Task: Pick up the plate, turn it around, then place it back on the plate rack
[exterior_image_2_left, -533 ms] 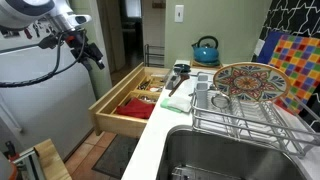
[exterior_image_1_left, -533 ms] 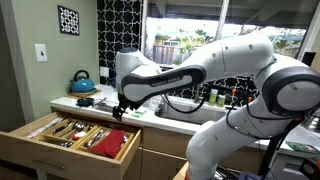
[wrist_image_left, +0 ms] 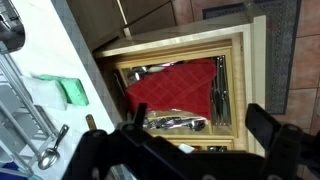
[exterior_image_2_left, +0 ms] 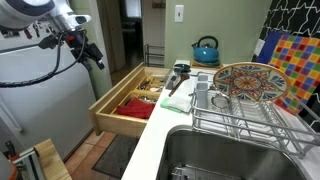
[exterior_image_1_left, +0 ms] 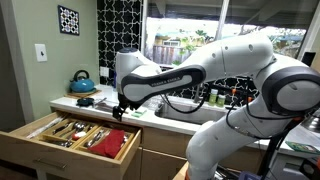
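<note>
The plate [exterior_image_2_left: 247, 82] is round with an orange-brown patterned face and stands upright in the plate rack [exterior_image_2_left: 245, 128], a silvery wire rack on the counter beside the sink. My gripper [exterior_image_2_left: 90, 50] hangs in the air well away from the plate, over the open wooden cutlery drawer [exterior_image_2_left: 128, 102]. It also shows in an exterior view [exterior_image_1_left: 120, 108] above the drawer [exterior_image_1_left: 75, 138]. In the wrist view my gripper [wrist_image_left: 178, 140] is open and empty, its fingers spread wide over the drawer [wrist_image_left: 180, 85]. The plate is hidden in the wrist view; a corner of the rack [wrist_image_left: 18, 105] shows at the left.
A teal kettle [exterior_image_2_left: 205, 48] stands at the back of the counter and also shows in an exterior view [exterior_image_1_left: 83, 82]. The sink [exterior_image_2_left: 215, 155] lies in front of the rack. A green sponge [wrist_image_left: 75, 92] lies on the counter edge. The drawer holds cutlery and a red cloth [wrist_image_left: 172, 80].
</note>
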{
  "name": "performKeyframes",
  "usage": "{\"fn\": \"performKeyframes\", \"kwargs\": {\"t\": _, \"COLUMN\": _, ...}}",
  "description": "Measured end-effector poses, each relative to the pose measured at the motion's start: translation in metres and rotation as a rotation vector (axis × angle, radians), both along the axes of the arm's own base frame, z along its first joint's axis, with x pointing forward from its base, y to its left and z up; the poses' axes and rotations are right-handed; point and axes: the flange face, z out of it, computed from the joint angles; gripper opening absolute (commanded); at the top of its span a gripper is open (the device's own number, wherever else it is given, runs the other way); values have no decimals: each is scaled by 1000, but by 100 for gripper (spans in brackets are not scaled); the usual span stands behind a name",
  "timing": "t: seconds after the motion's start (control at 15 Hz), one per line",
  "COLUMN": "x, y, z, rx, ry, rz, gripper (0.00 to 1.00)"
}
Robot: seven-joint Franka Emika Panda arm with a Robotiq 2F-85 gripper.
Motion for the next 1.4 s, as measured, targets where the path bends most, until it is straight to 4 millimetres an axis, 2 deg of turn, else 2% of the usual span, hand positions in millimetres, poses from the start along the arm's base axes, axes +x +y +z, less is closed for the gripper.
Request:
{"fn": "performKeyframes", "kwargs": {"t": 0.13, "x": 3, "y": -4, "z": 2, "rx": -4, "ry": -6, "rz": -17, "gripper": 100}}
{"fn": "performKeyframes", "kwargs": {"t": 0.27, "x": 13, "y": -17, "z": 8, "rx": -16, "ry": -25, "rz": -57, "gripper": 100}}
{"fn": "performKeyframes", "kwargs": {"t": 0.6, "x": 68, "y": -89, "z": 40, "rx": -104, "ry": -94, "rz": -234, "gripper": 100}}
{"fn": "performKeyframes", "kwargs": {"t": 0.8, "x": 101, "y": -115, "z": 53, "rx": -124, "ry": -116, "rz": -300, "gripper": 100}}
{"fn": "performKeyframes", "kwargs": {"t": 0.93, "x": 116, "y": -122, "z": 55, "rx": -116, "ry": -118, "rz": -323, "gripper": 100}}
{"fn": "performKeyframes", "kwargs": {"t": 1.27, "x": 116, "y": -118, "z": 57, "rx": -111, "ry": -121, "rz": -314, "gripper": 100}}
{"fn": "performKeyframes", "kwargs": {"t": 1.4, "x": 120, "y": -124, "z": 56, "rx": -98, "ry": -132, "rz": -374, "gripper": 100}}
